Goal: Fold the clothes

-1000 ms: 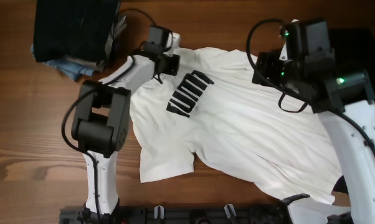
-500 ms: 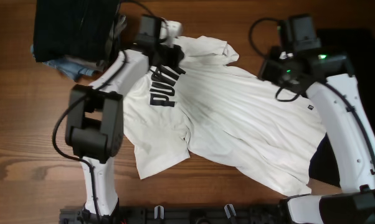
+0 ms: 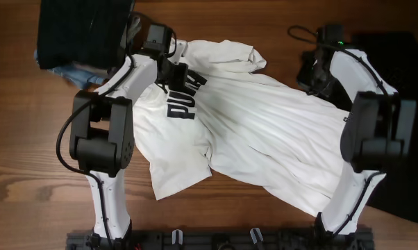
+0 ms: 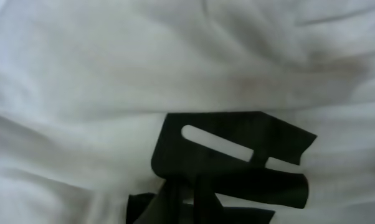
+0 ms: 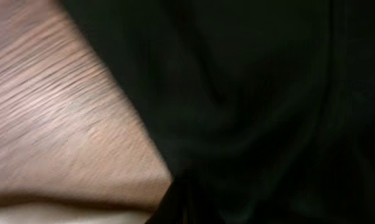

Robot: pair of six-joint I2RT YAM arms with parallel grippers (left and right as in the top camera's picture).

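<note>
The white T-shirt (image 3: pixel 264 139) lies spread out and creased, slanting across the table, with its black PUMA lettering (image 3: pixel 185 94) near the upper left. My left gripper (image 3: pixel 171 73) sits on the shirt just above the lettering. In the left wrist view its dark fingers (image 4: pixel 190 202) are pinched together on white cloth (image 4: pixel 113 74) beside a black letter (image 4: pixel 231 155). My right gripper (image 3: pixel 312 78) is at the shirt's upper right edge. Its jaws (image 5: pixel 178 199) are shut, and whether cloth is between them does not show.
A pile of dark folded garments (image 3: pixel 84 31) with a bluish piece (image 3: pixel 70 69) under it sits at the back left. A black cloth (image 3: pixel 403 62) covers the right side and fills most of the right wrist view (image 5: pixel 268 93) beside bare wood (image 5: pixel 63 124).
The shirt has been dragged left and back, turning the lettering upright. My left gripper moved left with it. The right gripper came down to the shirt's upper right edge and shut.
</note>
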